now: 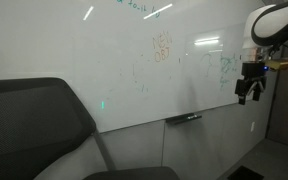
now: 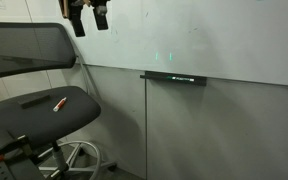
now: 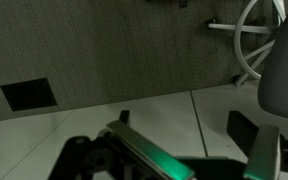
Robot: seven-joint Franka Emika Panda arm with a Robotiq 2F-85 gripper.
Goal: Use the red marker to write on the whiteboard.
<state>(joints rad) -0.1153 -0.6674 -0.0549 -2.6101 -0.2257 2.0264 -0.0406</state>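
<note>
The whiteboard [image 1: 114, 60] fills the wall in both exterior views [image 2: 204, 30], with faint orange and green scribbles and a thin ledge [image 1: 134, 124] along its lower edge. The red marker [image 2: 59, 103] lies on the seat of a grey office chair [image 2: 44, 115], well below the gripper. It is hidden in the other views. My gripper [image 1: 249, 94] hangs in front of the board, open and empty, also seen at the top of an exterior view [image 2: 89, 22]. In the wrist view its two dark fingers stand apart [image 3: 184, 122] with nothing between them.
A marker [image 2: 174, 77] sits on the ledge, also seen in an exterior view [image 1: 184, 118]. The chair's backrest [image 1: 34, 120] fills the foreground. The chair's wheeled base [image 2: 74, 158] stands on the floor. A dark square panel [image 3: 28, 95] shows in the wrist view.
</note>
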